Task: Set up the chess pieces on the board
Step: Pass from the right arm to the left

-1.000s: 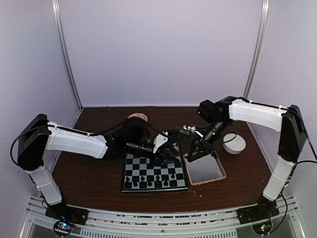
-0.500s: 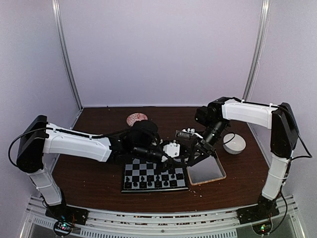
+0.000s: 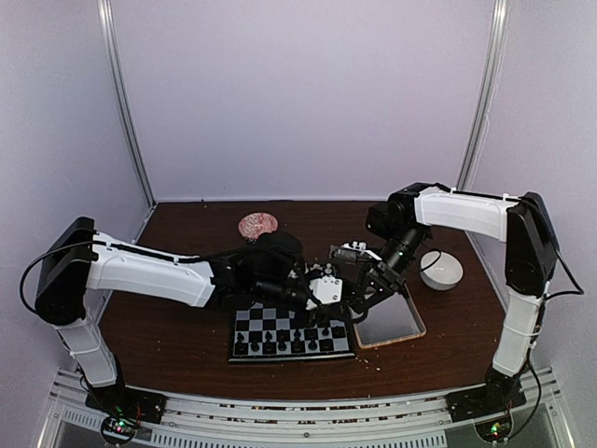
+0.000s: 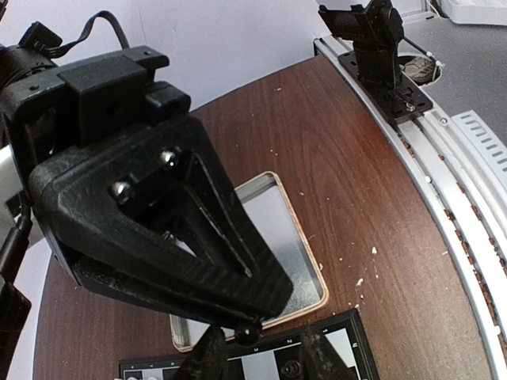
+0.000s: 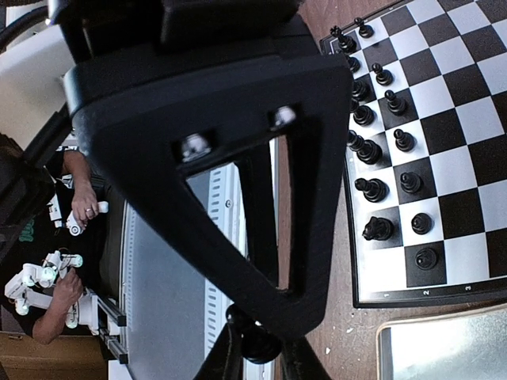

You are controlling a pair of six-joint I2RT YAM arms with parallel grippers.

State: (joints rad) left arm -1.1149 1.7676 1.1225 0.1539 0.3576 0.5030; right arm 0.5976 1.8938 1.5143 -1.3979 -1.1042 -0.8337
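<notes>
I see the black chess pieces (image 3: 284, 338) ranked in two rows along the near edge of the board (image 3: 256, 317) (tiny from up here). One more black piece (image 4: 247, 331) hangs just over the board's right edge, clamped at the tip of my right gripper (image 5: 258, 356). My left gripper (image 4: 261, 360) meets it there, fingers apart with the piece in the gap. The wooden-rimmed tray (image 3: 387, 317) lies just beside the board's right edge, and a white bowl (image 3: 440, 271) sits farther right.
</notes>
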